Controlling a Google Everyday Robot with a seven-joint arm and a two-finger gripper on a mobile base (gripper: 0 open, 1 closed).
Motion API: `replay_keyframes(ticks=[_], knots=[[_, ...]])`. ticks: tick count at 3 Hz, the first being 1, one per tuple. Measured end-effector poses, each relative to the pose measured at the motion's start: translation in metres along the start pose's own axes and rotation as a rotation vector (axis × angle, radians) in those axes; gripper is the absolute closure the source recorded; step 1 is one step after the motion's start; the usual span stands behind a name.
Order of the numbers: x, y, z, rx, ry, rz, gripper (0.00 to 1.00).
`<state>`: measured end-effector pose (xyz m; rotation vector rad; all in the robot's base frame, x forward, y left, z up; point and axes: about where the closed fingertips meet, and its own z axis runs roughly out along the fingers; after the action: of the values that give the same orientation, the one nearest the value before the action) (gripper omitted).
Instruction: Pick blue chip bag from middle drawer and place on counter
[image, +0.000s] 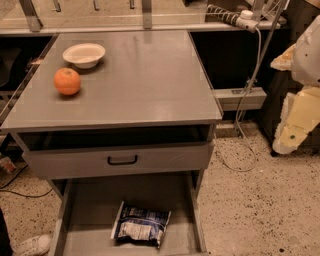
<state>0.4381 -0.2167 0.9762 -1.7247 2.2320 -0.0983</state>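
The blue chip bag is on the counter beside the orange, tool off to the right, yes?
No: the camera view shows the blue chip bag in the middle drawer. The orange is on the counter, the tool off to the right.

No legible text: pale printing on blue chip bag (141, 225) at 6 o'clock unreadable; gripper (286, 142) at 3 o'clock.

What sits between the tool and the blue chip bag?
Camera view: speckled floor and the middle drawer side wall; the tool hangs far right, the chip bag lies inside.
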Motion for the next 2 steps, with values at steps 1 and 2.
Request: replay_keyframes(ticks=[1,2], knots=[[0.0,0.0,0.0,0.0,0.0,0.0,0.0],[-0.001,0.017,0.01,-0.016,-0.022,0.008,0.0]])
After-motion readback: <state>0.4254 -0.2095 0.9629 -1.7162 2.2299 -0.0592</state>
